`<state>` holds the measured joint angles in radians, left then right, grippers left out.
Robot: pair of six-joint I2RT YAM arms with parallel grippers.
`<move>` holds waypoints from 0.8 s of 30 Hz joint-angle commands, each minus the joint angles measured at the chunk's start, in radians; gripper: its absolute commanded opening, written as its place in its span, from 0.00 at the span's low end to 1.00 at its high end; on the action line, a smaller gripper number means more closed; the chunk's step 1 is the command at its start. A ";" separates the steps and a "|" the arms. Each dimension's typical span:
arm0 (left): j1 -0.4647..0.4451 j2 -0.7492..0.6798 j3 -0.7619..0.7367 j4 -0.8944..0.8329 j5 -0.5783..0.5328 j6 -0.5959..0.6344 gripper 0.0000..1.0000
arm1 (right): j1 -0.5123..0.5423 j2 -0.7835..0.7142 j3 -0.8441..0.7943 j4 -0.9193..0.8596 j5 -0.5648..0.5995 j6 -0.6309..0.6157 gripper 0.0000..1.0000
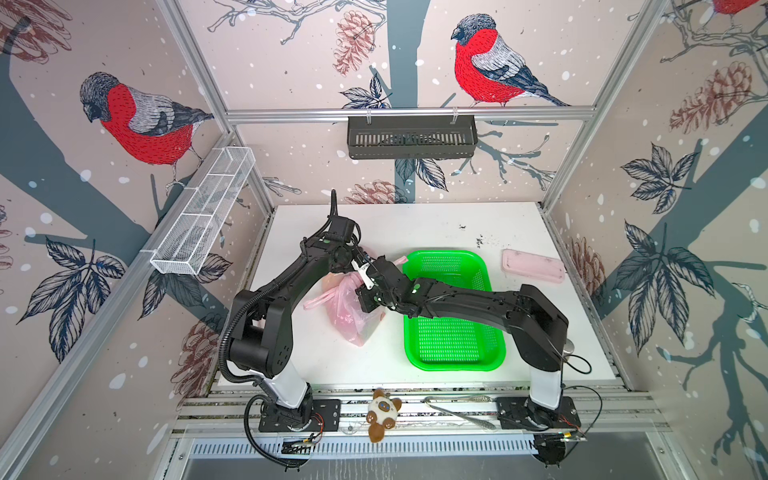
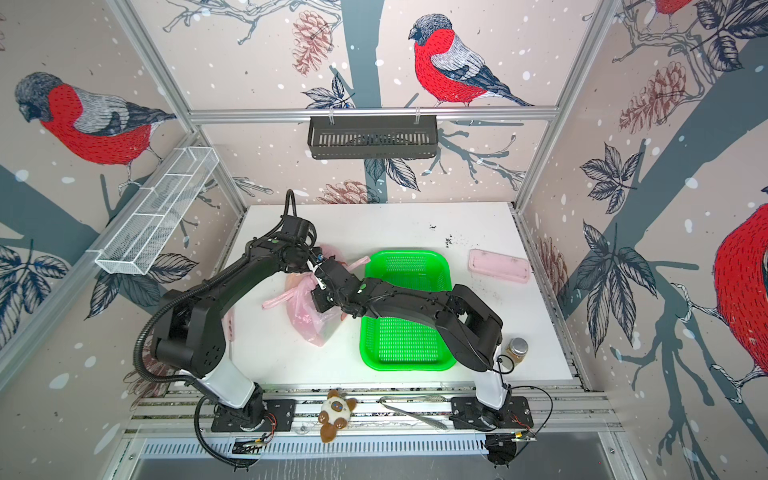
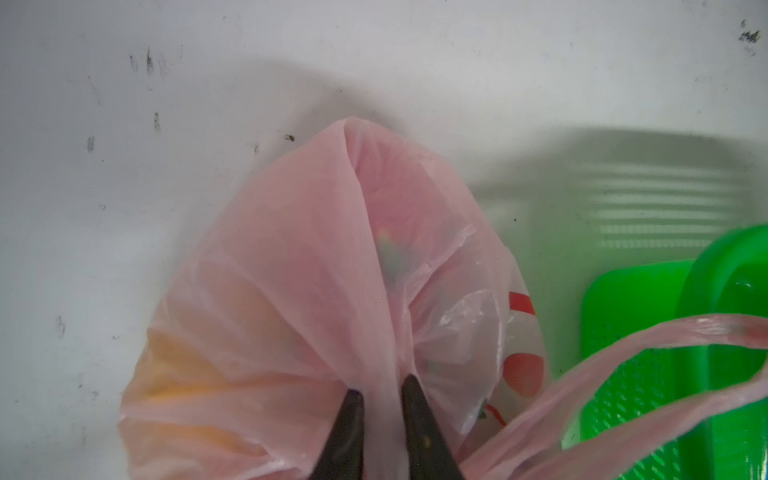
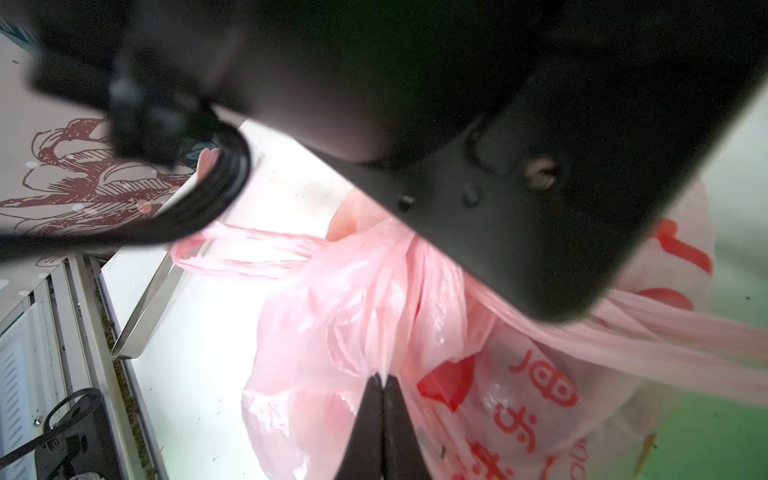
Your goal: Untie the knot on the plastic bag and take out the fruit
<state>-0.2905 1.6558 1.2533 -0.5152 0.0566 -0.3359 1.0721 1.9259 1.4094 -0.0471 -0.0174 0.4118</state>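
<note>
I am early in this job. My left gripper (image 3: 382, 401) is closed on a gathered fold of the plastic bag (image 3: 291, 270). The pink film is pinched between both black tips at the bottom centre of the left wrist view. My right gripper (image 4: 383, 380) is closed as well, its tips meeting on another ridge of the same film at the bottom centre of the right wrist view. So both of my jaws grip the bag, close to one another. That is near the middle of both top views, where my two wrists cover the bag's top.

The knot (image 4: 374, 257) looks not yet undone. In the right wrist view the film bunches together just under my left wrist's black body. A handle strip (image 4: 237, 249) runs out from that bunch toward the left of the frame, and another runs toward the right edge. The crossing itself is hidden from me, so this is a judgement.

The fruit (image 3: 187, 374) is inside the bag. An orange-yellow shape shows through the film at the lower left of the left wrist view, with a greenish blur higher up. The green basket (image 1: 457, 366), right of the bag in both top views, holds nothing. By my reckoning, what is left is to loosen the knot, open the mouth and lift out every piece.
</note>
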 commanded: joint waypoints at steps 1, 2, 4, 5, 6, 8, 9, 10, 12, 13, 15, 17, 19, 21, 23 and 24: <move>0.013 -0.026 -0.001 0.072 0.003 -0.048 0.07 | 0.002 -0.026 -0.014 0.035 0.017 -0.017 0.05; 0.020 -0.034 -0.003 0.077 -0.004 -0.054 0.06 | 0.002 -0.030 -0.018 0.035 0.022 -0.018 0.05; 0.047 -0.053 -0.009 0.089 -0.006 -0.064 0.04 | 0.004 -0.047 -0.031 0.033 0.036 -0.020 0.05; 0.066 -0.068 -0.016 0.098 -0.002 -0.070 0.03 | 0.003 -0.056 -0.039 0.033 0.043 -0.022 0.05; 0.087 -0.082 -0.024 0.106 0.003 -0.075 0.03 | 0.003 -0.068 -0.051 0.035 0.057 -0.024 0.05; 0.141 -0.120 -0.048 0.127 0.016 -0.087 0.02 | 0.002 -0.090 -0.075 0.035 0.084 -0.026 0.05; 0.160 -0.137 -0.058 0.134 0.018 -0.091 0.02 | 0.002 -0.102 -0.088 0.035 0.101 -0.027 0.05; 0.187 -0.156 -0.070 0.139 0.014 -0.099 0.01 | 0.000 -0.114 -0.101 0.035 0.117 -0.027 0.05; 0.227 -0.191 -0.093 0.150 0.012 -0.111 0.01 | -0.005 -0.135 -0.123 0.032 0.147 -0.024 0.04; 0.246 -0.207 -0.108 0.158 0.018 -0.116 0.01 | -0.011 -0.145 -0.136 0.030 0.162 -0.020 0.04; 0.279 -0.233 -0.141 0.179 0.046 -0.129 0.01 | -0.025 -0.156 -0.151 0.016 0.193 -0.009 0.04; 0.308 -0.258 -0.178 0.197 0.088 -0.144 0.01 | -0.041 -0.166 -0.164 0.004 0.230 0.005 0.04; 0.334 -0.278 -0.213 0.214 0.122 -0.161 0.02 | -0.052 -0.171 -0.169 -0.009 0.270 0.015 0.04; 0.365 -0.298 -0.248 0.231 0.163 -0.178 0.02 | -0.056 -0.173 -0.163 -0.023 0.299 0.016 0.04; 0.402 -0.326 -0.301 0.260 0.202 -0.201 0.02 | -0.056 -0.180 -0.154 -0.035 0.319 0.014 0.04; 0.417 -0.339 -0.319 0.273 0.215 -0.213 0.02 | -0.056 -0.182 -0.152 -0.041 0.323 0.012 0.05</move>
<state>0.0952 1.3457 0.9688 -0.3229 0.2081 -0.5007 1.0161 1.7592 1.2461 -0.0597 0.2375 0.4171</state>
